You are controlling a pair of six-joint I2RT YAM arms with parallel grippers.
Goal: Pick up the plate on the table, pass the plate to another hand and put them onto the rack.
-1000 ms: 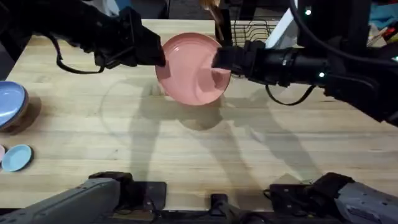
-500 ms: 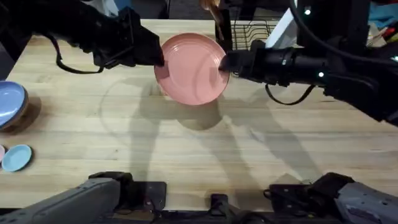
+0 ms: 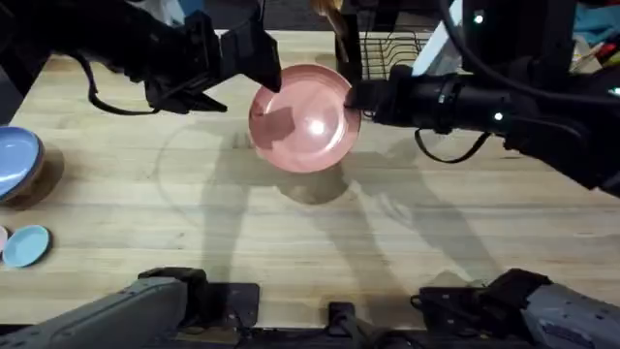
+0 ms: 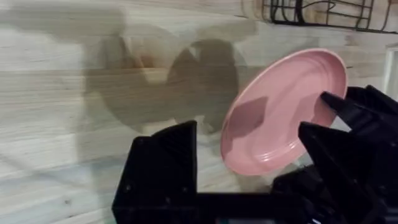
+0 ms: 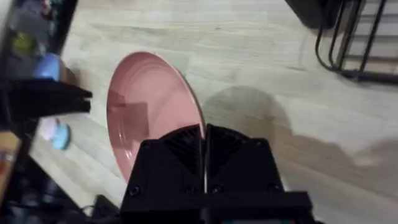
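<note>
The pink plate [image 3: 305, 116] hangs tilted above the table [image 3: 310, 242], held at its right rim by my right gripper [image 3: 351, 97], which is shut on it. In the right wrist view the plate [image 5: 146, 112] is seen at a slant, its rim clamped in the right gripper [image 5: 204, 152]. My left gripper [image 3: 240, 79] is open just left of the plate and clear of its rim. From the left wrist the plate [image 4: 283, 112] lies beyond the spread left gripper [image 4: 249, 168]. The black wire rack [image 3: 392, 47] stands at the far edge behind the right arm.
A blue bowl [image 3: 15, 160] and a small light-blue dish [image 3: 26, 244] sit at the table's left edge. A dark cylindrical holder [image 5: 314, 12] stands beside the rack [image 5: 357, 43]. Bare planks stretch across the near half of the table.
The left gripper has opened and let go of the plate's left rim. The plate now hangs from the right gripper alone, tipped slightly more.
</note>
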